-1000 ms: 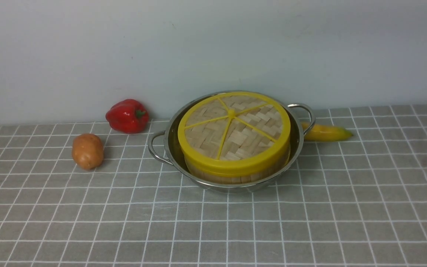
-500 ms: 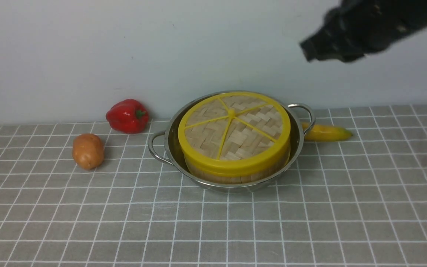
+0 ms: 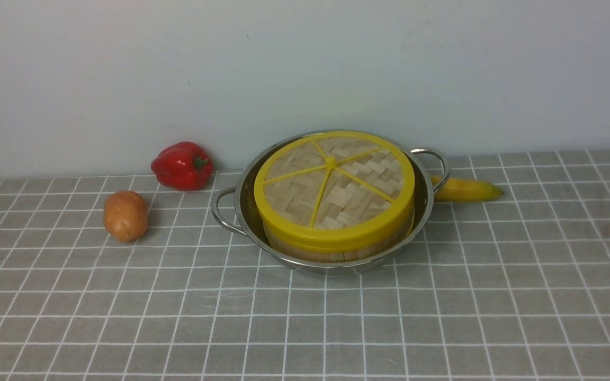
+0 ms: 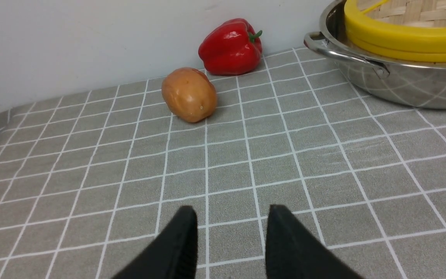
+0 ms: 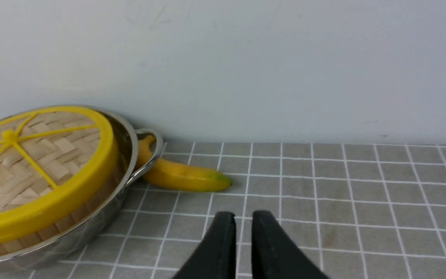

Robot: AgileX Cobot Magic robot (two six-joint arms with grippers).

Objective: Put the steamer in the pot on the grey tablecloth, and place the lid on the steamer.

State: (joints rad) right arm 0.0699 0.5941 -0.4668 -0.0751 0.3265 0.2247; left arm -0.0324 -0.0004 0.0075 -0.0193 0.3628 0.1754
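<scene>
Your lid (image 3: pixel 335 186) sits on the steamer (image 3: pixel 337 244) inside the pot (image 3: pixel 425 207); left tool (image 4: pixel 231 223) released, right tool (image 5: pixel 242 224) slightly parted, both empty, flanking it.

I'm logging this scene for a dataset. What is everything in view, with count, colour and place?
Woven-bamboo lid: one, tan with yellow rim, on the steamer.
Bamboo steamer basket: one, tan, inside the pot.
Stainless-steel pot: one, shiny silver, centre of the cloth.
Bell pepper: one, red, left of the pot by the wall.
Potato: one, brown, in front of the pepper.
Banana: one, yellow, behind the pot's right handle.
Checked tablecloth: one, grey.
Left gripper: black, open, empty.
Right gripper: black, slightly parted, empty.
</scene>
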